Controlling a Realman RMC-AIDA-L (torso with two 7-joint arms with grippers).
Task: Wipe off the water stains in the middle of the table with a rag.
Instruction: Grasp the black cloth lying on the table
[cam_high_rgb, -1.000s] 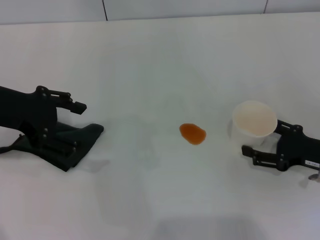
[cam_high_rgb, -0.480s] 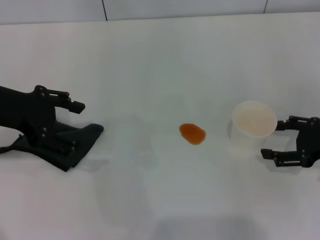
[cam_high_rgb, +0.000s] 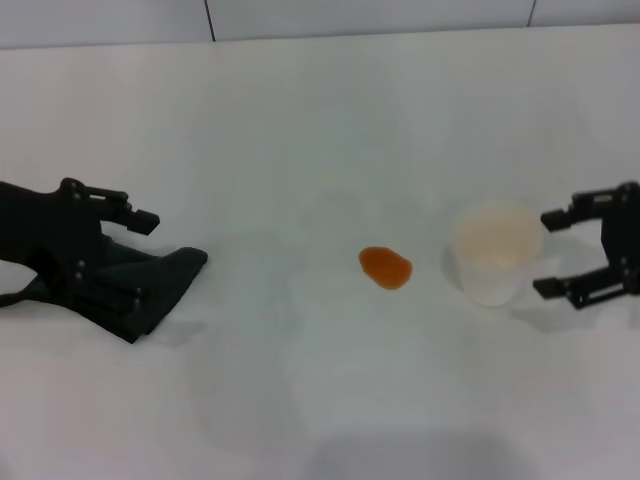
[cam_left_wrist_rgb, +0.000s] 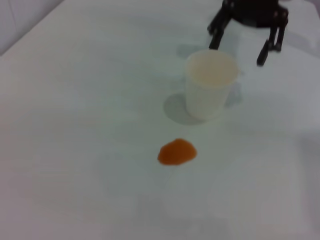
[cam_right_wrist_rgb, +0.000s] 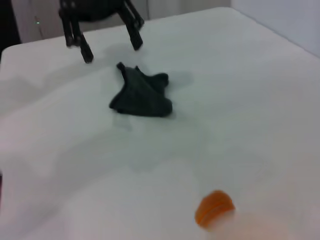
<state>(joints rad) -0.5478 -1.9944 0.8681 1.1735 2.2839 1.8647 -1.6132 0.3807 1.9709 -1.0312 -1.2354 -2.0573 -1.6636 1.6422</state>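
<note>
The water stain (cam_high_rgb: 385, 268) is a small orange glossy blob in the middle of the white table (cam_high_rgb: 300, 130). It also shows in the left wrist view (cam_left_wrist_rgb: 176, 152) and the right wrist view (cam_right_wrist_rgb: 214, 208). The dark rag (cam_high_rgb: 150, 285) lies crumpled at the left and shows in the right wrist view (cam_right_wrist_rgb: 142, 95). My left gripper (cam_high_rgb: 145, 257) is open well above the rag and holds nothing; it also shows in the right wrist view (cam_right_wrist_rgb: 112, 50). My right gripper (cam_high_rgb: 545, 253) is open and empty at the right, and shows in the left wrist view (cam_left_wrist_rgb: 238, 50).
A white paper cup (cam_high_rgb: 492, 250) stands upright between the stain and my right gripper, a small gap from the fingertips; it also shows in the left wrist view (cam_left_wrist_rgb: 210, 82). A grey wall runs along the table's far edge.
My right gripper has drawn back from the paper cup to the right and up. The cup now stands alone. My left gripper has shifted slightly left, near the rag.
</note>
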